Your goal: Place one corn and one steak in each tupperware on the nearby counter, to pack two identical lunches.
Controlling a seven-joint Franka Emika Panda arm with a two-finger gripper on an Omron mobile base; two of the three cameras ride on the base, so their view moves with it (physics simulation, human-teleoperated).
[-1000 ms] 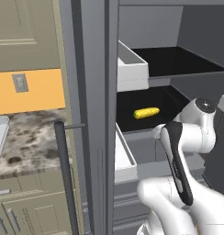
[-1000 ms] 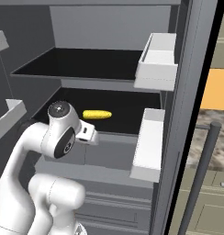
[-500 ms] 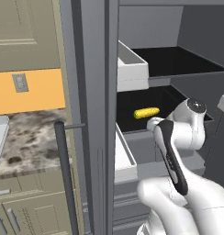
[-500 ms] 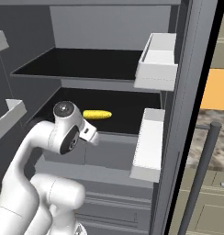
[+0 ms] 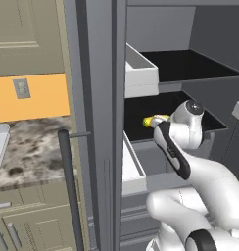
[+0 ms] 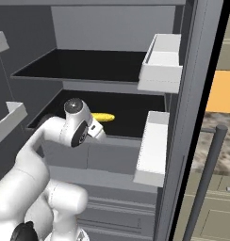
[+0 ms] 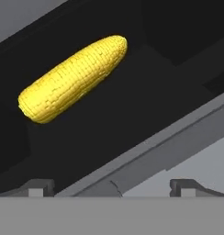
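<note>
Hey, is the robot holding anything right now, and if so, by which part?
Nothing is held. The gripper has its jaws open, and the corn lies on the black shelf ahead of them, untouched.

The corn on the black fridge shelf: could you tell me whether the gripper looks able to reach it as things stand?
Probably yes: the gripper is open and faces the corn, which lies alone on the black shelf, with nothing between them.
</note>
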